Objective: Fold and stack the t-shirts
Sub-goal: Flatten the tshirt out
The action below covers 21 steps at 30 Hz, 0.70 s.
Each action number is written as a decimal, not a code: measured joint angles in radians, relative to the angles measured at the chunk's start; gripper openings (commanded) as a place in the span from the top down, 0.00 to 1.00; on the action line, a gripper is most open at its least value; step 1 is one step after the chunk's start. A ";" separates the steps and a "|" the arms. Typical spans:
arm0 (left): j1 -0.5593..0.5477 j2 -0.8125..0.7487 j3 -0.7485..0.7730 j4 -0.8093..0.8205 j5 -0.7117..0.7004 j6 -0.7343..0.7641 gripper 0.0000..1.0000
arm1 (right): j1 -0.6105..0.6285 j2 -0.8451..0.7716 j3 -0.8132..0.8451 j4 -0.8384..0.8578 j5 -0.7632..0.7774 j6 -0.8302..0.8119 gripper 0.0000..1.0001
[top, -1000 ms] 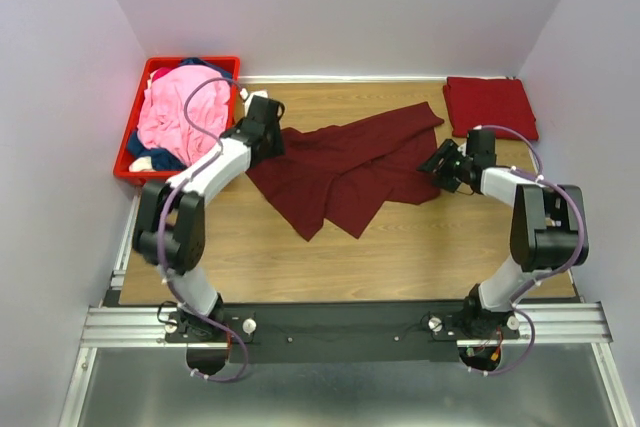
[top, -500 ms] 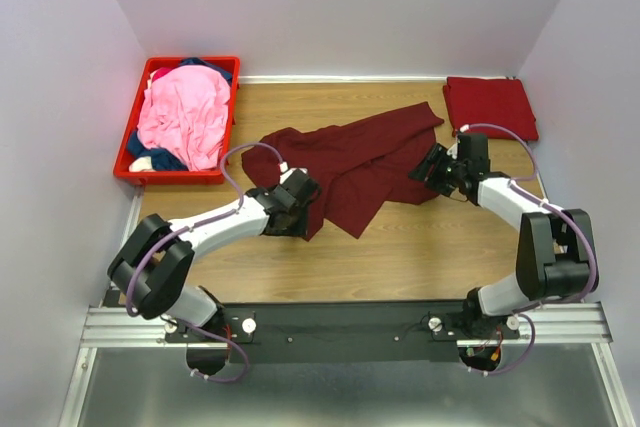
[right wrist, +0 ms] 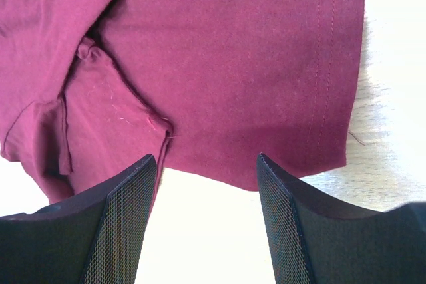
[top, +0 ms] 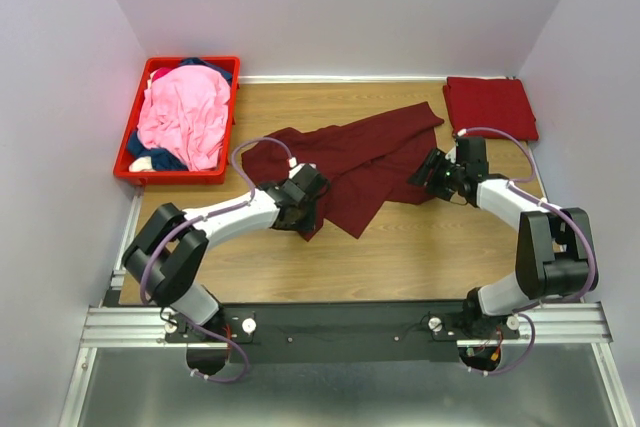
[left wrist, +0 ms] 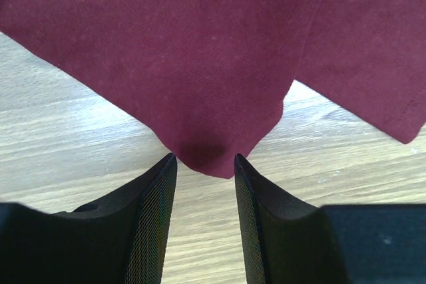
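Two tools, one shirt. Nearest me, my left tool point(top: 300, 207) sits low on the worktop point(top: 420, 247) at the near-left tip of the maroon t-shirt point(top: 345, 159). From the left wrist view, that pointed corner point(left wrist: 203, 154) lies right between my fingers point(left wrist: 160, 191). They straddle it with a gap on each side, so the tool is parted, nothing pinched yet. The cloth runs away from the tool, dead ahead.

A bit farther out, on the right, my right tool point(top: 432, 169) faces the shirt's right-hand edge. Its jaws are spread wide and empty, with the stitched hem point(right wrist: 326, 64) just beyond the fingertips and no contact that I can see.

The shirt lies crumpled and roughly flat mid-worktop. Its long axis runs diagonally from the near-left corner to the far-right end, which points toward the back right. My call: each arm is nearest its own end, so the left takes the corner and the right takes the hem.

Far right, a folded red t-shirt point(top: 490, 105) lies flat. Far left, a red crate point(top: 170, 177) holds a pink t-shirt point(top: 185, 112) heaped over darker cloth.
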 measured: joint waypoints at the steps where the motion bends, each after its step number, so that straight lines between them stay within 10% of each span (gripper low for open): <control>1: 0.000 0.004 -0.003 0.002 0.001 0.001 0.52 | 0.000 0.000 -0.001 0.000 0.000 0.000 0.31; 7: -0.001 0.058 -0.016 0.017 0.015 0.015 0.52 | 0.000 0.000 -0.001 0.000 -0.001 -0.003 0.31; 13: -0.019 0.088 0.007 0.039 0.009 0.036 1.00 | 0.000 0.000 -0.001 -0.001 -0.002 -0.003 0.31; 21: -0.026 0.066 0.006 0.010 -0.009 0.035 1.00 | 0.000 0.000 0.006 -0.004 0.035 0.003 0.31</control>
